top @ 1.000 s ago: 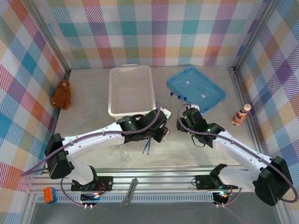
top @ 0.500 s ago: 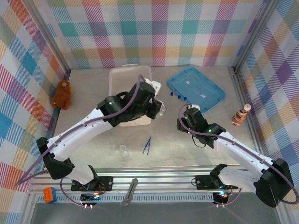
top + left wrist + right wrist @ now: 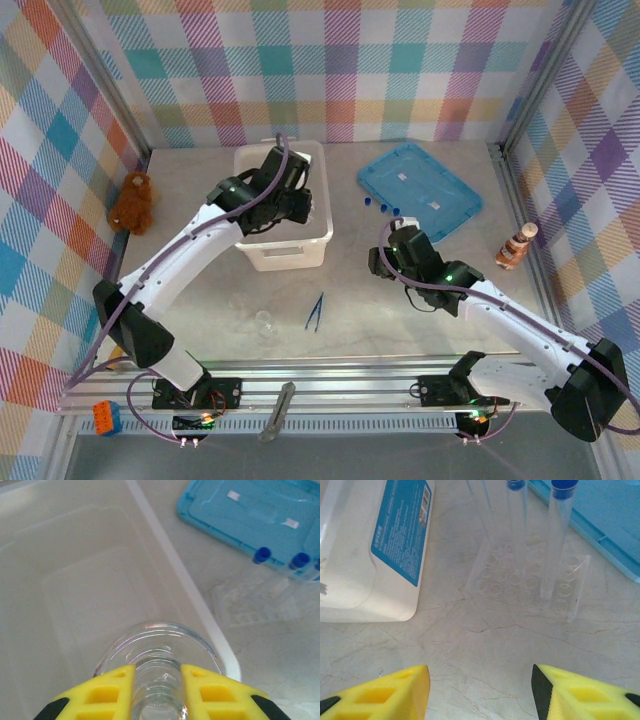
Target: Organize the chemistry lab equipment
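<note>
**Operator:** What is the state of the left gripper?

**Technician:** The left gripper (image 3: 157,695) is clenched on the neck of the clear glass flask (image 3: 160,647). The flask hangs over the inside of the white bin (image 3: 75,580), close to the bin's right rim.

**Operator:** And the right gripper?

**Technician:** The right gripper (image 3: 477,690) is released. Its jaws stand wide apart with nothing between them. It is well above the table, just right of the bin's near right corner, and the bin's labelled wall shows at the left of its wrist view.

**Operator:** Where does the remaining equipment lie?

**Technician:** The blue-capped tubes (image 3: 557,540) stand upright in a clear rack (image 3: 527,580) to the right of the bin, between the bin and the blue lid (image 3: 420,190). The dark-blue tweezers (image 3: 315,311) lie flat on the table in front of the bin, off its near right corner. The small glass beaker (image 3: 264,322) stands in front of the bin's near wall, left of the tweezers and apart from them.
</note>
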You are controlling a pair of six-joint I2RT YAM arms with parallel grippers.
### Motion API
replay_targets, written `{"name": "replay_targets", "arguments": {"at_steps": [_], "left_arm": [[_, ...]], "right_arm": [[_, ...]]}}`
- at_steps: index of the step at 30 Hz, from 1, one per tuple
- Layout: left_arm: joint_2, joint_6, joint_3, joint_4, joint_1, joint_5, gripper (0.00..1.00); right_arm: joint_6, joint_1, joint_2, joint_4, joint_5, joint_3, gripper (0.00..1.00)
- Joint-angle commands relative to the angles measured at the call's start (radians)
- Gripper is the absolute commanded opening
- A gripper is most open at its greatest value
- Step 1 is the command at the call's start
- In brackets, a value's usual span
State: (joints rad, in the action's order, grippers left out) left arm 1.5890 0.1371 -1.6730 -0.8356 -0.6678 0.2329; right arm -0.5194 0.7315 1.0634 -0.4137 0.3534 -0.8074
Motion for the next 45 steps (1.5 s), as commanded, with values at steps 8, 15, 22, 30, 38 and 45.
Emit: {"name": "replay_targets", "arguments": {"at_steps": [8,15,22,30,38,45], "left_arm": [[0.086,-0.021,0.065,0.108,0.047,-0.004,0.05],[0.139,-0.007,0.108,0.174,0.058,-0.005,0.04],[0.183,0.011,0.144,0.216,0.061,-0.006,0.03],[0.202,0.038,0.197,0.267,0.065,-0.034,0.03],[0.189,0.074,0.274,0.324,0.066,-0.042,0.03],[0.208,0.085,0.279,0.320,0.066,-0.036,0.03]], "right_arm": [[0.005,0.035,0.026,-0.017,-0.011,-0.052,0.57],[-0.002,0.049,0.035,-0.018,-0.007,-0.058,0.57],[-0.017,0.057,0.041,-0.020,-0.003,-0.055,0.57],[-0.018,0.061,0.046,-0.024,0.001,-0.056,0.57],[-0.021,0.063,0.050,-0.021,0.000,-0.053,0.58],[-0.022,0.063,0.052,-0.020,0.001,-0.053,0.58]]}}
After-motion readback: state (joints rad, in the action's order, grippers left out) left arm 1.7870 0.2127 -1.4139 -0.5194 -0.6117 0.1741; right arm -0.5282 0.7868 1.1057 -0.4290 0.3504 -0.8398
